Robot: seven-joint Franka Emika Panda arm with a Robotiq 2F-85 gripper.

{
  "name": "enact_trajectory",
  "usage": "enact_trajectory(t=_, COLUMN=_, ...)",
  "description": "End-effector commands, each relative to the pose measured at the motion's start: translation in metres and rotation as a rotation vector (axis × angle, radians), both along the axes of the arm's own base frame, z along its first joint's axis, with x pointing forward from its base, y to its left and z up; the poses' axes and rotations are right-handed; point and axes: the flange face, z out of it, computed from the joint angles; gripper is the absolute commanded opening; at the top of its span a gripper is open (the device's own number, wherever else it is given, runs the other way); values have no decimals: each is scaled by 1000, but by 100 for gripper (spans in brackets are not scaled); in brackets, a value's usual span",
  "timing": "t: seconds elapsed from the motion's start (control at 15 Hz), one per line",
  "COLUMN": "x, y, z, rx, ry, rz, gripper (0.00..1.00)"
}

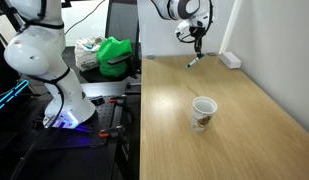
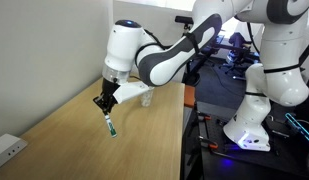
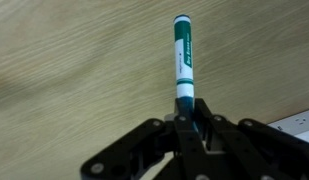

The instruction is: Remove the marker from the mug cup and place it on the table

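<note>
Right now the black, angular gripper (image 3: 187,114) has its two dark fingers (image 3: 201,128) pressed together on one end of the marker (image 3: 182,55). The marker is a slim, smooth plastic cylinder with a green-and-white label band and a rounded dark green tip pointing away from the wrist camera. In both exterior views the marker (image 1: 194,59) (image 2: 111,126) hangs tilted below the gripper (image 1: 197,44) (image 2: 105,106). Its lower tip is well above the long rectangular table (image 1: 249,125) (image 2: 144,145) of light tan wood, which shows fine straight grain in the wrist view (image 3: 64,70). The tip does not touch the wood.

The small white mug cup (image 1: 203,112), slightly tapered and with a brownish print on its side, stands upright on the table, well apart from the marker. In an exterior view the mug cup (image 2: 146,98) is partly hidden behind the glossy white rounded arm (image 2: 164,60). A flat white plastic power strip (image 1: 230,60) (image 2: 6,150) lies by the wall near the marker. A crumpled green bag (image 1: 116,55) sits on a dark chair (image 1: 104,88) beside the table.
</note>
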Motion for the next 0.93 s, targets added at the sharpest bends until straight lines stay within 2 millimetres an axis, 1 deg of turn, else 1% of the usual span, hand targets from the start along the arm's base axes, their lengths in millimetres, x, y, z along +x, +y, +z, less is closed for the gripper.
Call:
enact_trajectory(t=0.0, x=18, y=0, z=-6, rx=16, ry=59, rz=24, gripper=3)
enact_trajectory(t=0.27, x=31, y=-1, z=-18, rx=34, ry=130, rz=39, gripper=3)
enact_trajectory(t=0.47, x=37, y=1, z=-23, rx=58, ry=178, rz=61, gripper=3)
enact_trajectory(t=0.6, x=40, y=2, z=-24, rx=65, ry=200, rz=71, gripper=3)
enact_trajectory(t=0.87, x=37, y=4, z=-26, rx=49, ry=234, rz=71, gripper=3)
